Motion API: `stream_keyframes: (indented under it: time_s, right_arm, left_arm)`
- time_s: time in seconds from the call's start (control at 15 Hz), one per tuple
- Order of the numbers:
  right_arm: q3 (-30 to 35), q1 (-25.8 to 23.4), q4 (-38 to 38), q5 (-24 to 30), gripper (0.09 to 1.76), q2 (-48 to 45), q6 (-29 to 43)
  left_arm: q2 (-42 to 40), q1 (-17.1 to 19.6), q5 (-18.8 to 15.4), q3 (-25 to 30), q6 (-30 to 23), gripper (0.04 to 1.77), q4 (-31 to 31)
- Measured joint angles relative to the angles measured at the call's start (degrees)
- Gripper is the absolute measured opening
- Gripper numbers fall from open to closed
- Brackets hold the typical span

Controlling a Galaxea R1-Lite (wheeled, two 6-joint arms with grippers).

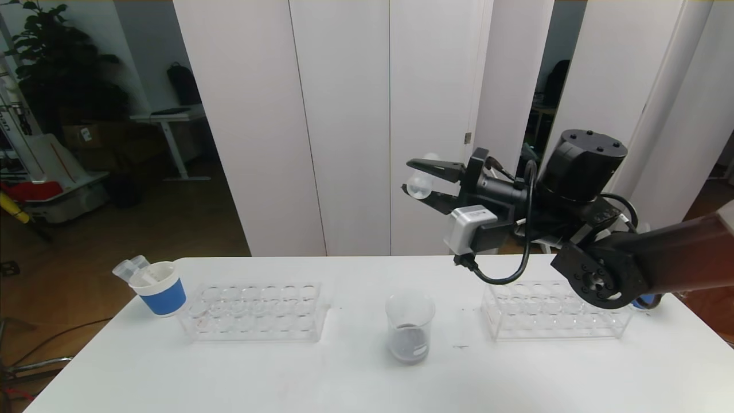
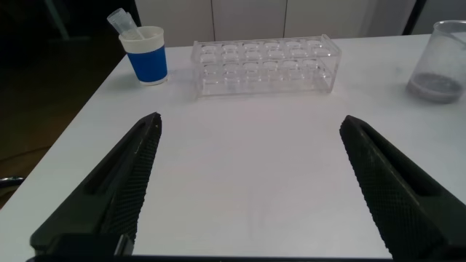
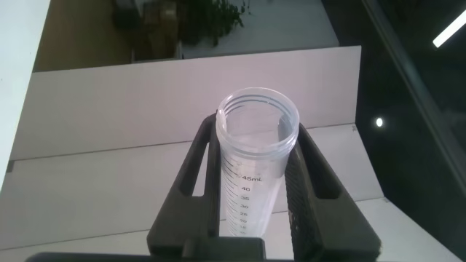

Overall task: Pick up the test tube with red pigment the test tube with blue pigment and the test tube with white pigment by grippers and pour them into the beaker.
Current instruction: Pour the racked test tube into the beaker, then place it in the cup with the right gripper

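Observation:
My right gripper (image 1: 408, 176) hangs high over the table, above the beaker (image 1: 409, 327), shut on a clear test tube (image 1: 421, 182) with graduation marks. This tube fits the test tube with white pigment (image 3: 255, 167). Its open mouth sits by the fingertips of the right gripper (image 3: 255, 131), and the part I see holds no liquid. The beaker has dark liquid at its bottom. My left gripper (image 2: 250, 122) is open and empty, low over bare table, with the beaker (image 2: 440, 62) farther off. The test tubes with red and blue pigment are out of view.
Two clear tube racks stand on the white table, one left (image 1: 255, 310) and one right (image 1: 553, 310) of the beaker. A blue-and-white paper cup (image 1: 160, 289) with clear tubes stands at the far left. Another blue cup (image 1: 645, 301) peeks from behind the right arm.

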Motion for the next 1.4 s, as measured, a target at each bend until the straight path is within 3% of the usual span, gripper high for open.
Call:
stream_keyframes:
  time_s: [0.27,0.6,0.8,1.13,1.4]
  right_arm:
    - [3.5,-1.0,-0.2,-14.8,0.59,-2.7,16.0]
    - [8.2,1.0,-0.8,-32.6,0.59,-4.5,45.2]
    - [13.1,1.5,-1.6,-41.2,0.59,-5.6,56.3]
    - [16.9,0.9,-1.0,-45.0,0.59,-7.5,74.9]
    - [22.1,0.3,-0.9,-44.5,0.59,-9.4,79.4]
  left_arm:
    - [0.0,0.0,0.0,0.0,0.0,1.75,0.0]
    - [0.0,0.0,0.0,0.0,0.0,1.75,0.0]
    - [0.0,0.0,0.0,0.0,0.0,1.75,0.0]
    - [0.0,0.0,0.0,0.0,0.0,1.75,0.0]
    - [0.0,0.0,0.0,0.0,0.0,1.75,0.0]
